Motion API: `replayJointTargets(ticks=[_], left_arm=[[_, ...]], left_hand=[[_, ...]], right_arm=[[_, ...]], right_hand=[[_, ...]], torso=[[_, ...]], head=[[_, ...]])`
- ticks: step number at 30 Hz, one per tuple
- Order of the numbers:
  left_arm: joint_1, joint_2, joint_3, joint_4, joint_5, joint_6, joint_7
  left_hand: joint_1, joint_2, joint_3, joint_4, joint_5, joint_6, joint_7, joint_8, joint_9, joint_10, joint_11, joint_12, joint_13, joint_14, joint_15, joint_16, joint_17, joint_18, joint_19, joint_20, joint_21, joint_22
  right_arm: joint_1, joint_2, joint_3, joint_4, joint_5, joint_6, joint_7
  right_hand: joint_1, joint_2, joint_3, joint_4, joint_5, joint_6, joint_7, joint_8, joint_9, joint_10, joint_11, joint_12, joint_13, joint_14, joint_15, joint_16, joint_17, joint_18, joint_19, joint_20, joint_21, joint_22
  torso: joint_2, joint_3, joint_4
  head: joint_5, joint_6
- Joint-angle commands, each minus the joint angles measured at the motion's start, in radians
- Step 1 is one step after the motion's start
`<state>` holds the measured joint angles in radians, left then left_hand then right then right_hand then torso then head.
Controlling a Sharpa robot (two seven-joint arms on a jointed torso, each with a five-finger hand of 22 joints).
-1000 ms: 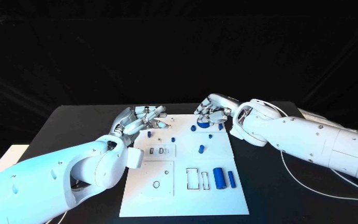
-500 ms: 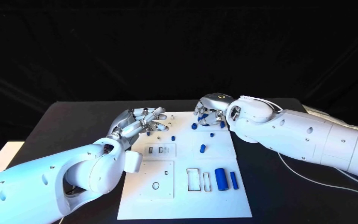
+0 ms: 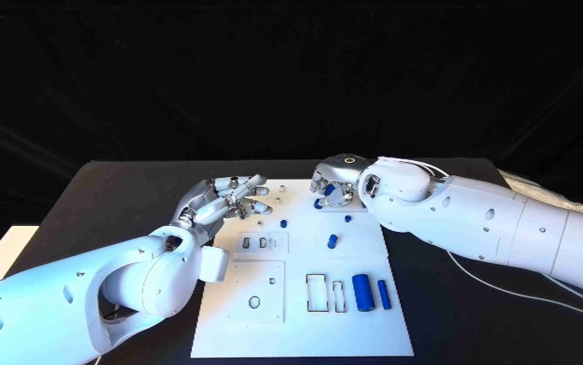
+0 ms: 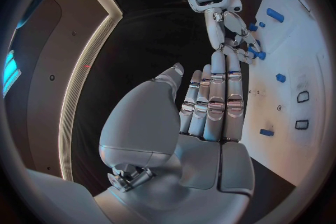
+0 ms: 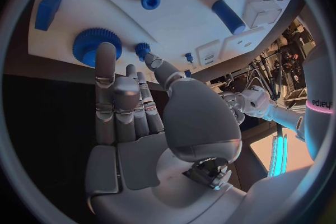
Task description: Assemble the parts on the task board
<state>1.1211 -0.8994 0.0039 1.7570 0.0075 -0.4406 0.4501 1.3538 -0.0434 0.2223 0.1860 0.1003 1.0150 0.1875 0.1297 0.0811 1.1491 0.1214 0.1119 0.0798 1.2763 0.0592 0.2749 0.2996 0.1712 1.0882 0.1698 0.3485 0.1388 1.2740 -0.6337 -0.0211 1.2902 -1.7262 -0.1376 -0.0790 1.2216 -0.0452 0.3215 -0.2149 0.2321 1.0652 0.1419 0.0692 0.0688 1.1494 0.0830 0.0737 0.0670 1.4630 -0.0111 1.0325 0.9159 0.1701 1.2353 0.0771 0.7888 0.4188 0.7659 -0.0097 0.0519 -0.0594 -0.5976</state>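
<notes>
White board [image 3: 304, 314] carries the parts: nearest us, a thick blue cylinder [image 3: 362, 287] and a thinner bar [image 3: 384, 293] lie loose by two rectangular slots. Midway, a short peg [image 3: 329, 241] lies on the board. At the far edge, our right hand [image 3: 330, 181], fingers spread and holding nothing, touches the large gear [image 5: 93, 45] with one fingertip [image 5: 105, 51]; the small gear [image 5: 143, 49] sits just beside it. We judge that we should close squarely on one gear before lifting. Our left hand [image 3: 231, 198] hovers, fingers straight, holding nothing.
</notes>
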Motion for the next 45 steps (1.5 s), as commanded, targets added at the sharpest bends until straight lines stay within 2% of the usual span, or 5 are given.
replayJointTargets(ticks=[1,21,24,33,45], left_arm=[[0.002,-0.001,0.001,0.004,0.005,0.019,0.003],[0.006,-0.006,0.001,0.005,0.007,0.024,0.006],[0.007,-0.006,0.001,0.004,0.007,0.024,0.004],[0.007,-0.007,0.001,-0.004,0.008,0.026,-0.001],[0.007,-0.008,0.001,-0.01,0.014,0.026,-0.003]], left_hand=[[-0.008,0.003,-0.003,-0.004,0.002,-0.004,0.006,-0.004,-0.001,-0.003,0.006,-0.004,-0.001,-0.006,0.003,0.006,0.001,0.01,0.004,0.0,0.003,0.001],[-0.008,0.005,-0.002,-0.004,0.002,-0.005,0.006,-0.005,-0.001,-0.004,0.007,-0.006,-0.001,-0.007,0.003,0.007,0.004,0.01,0.004,0.0,0.003,0.001],[-0.008,0.005,-0.002,-0.004,0.002,-0.005,0.006,-0.005,-0.001,-0.004,0.007,-0.006,-0.001,-0.007,0.003,0.007,0.004,0.01,0.004,0.0,0.003,0.001],[-0.008,0.005,-0.001,-0.004,0.002,-0.006,0.007,-0.005,-0.001,-0.005,0.007,-0.006,-0.001,-0.007,0.003,0.008,0.006,0.01,0.004,0.0,0.003,0.001],[-0.008,0.006,-0.001,-0.005,0.002,-0.006,0.007,-0.006,-0.001,-0.005,0.007,-0.007,-0.001,-0.008,0.003,0.008,0.007,0.011,0.004,0.0,0.003,0.001]], right_arm=[[0.001,0.004,0.0,-0.004,-0.029,0.044,-0.008],[0.0,0.008,0.0,-0.005,-0.035,0.067,-0.009],[0.0,0.009,0.0,-0.005,-0.03,0.04,-0.008],[0.0,-0.003,0.001,0.014,0.021,-0.165,0.004],[0.001,0.038,0.002,-0.014,0.041,-0.236,-0.016]], right_hand=[[0.002,-0.004,0.007,0.004,-0.005,0.008,-0.004,0.002,0.002,0.008,-0.004,0.008,0.0,0.044,0.001,0.022,0.023,0.012,-0.009,0.001,0.01,0.006],[0.006,0.006,0.045,0.022,-0.013,0.049,-0.012,0.012,0.008,0.044,-0.013,0.014,0.001,0.047,-0.007,0.132,0.132,0.004,-0.003,0.001,0.11,0.102],[0.009,0.016,0.055,0.028,-0.021,0.061,-0.016,0.016,0.01,0.056,-0.017,0.017,0.002,0.046,-0.01,0.144,0.144,0.003,-0.003,0.001,0.126,0.118],[0.051,0.058,0.13,0.034,-0.117,0.108,-0.025,0.038,0.028,0.115,-0.032,0.025,0.01,0.051,-0.021,0.209,0.208,-0.014,0.024,-0.009,0.235,0.248],[0.052,0.048,0.153,0.038,-0.129,0.1,-0.02,0.034,0.032,0.11,-0.029,0.011,0.008,0.047,-0.019,0.216,0.211,-0.016,0.018,-0.008,0.254,0.265]], torso=[[0.006,-0.0007,0.0026],[0.017,-0.002,0.0088],[0.017,-0.0021,0.0103],[0.02,-0.0029,0.0116],[0.023,-0.0052,0.0148]], head=[[0.002,-0.003],[0.0,-0.013],[0.0,-0.013],[0.001,-0.006],[0.002,0.002]])
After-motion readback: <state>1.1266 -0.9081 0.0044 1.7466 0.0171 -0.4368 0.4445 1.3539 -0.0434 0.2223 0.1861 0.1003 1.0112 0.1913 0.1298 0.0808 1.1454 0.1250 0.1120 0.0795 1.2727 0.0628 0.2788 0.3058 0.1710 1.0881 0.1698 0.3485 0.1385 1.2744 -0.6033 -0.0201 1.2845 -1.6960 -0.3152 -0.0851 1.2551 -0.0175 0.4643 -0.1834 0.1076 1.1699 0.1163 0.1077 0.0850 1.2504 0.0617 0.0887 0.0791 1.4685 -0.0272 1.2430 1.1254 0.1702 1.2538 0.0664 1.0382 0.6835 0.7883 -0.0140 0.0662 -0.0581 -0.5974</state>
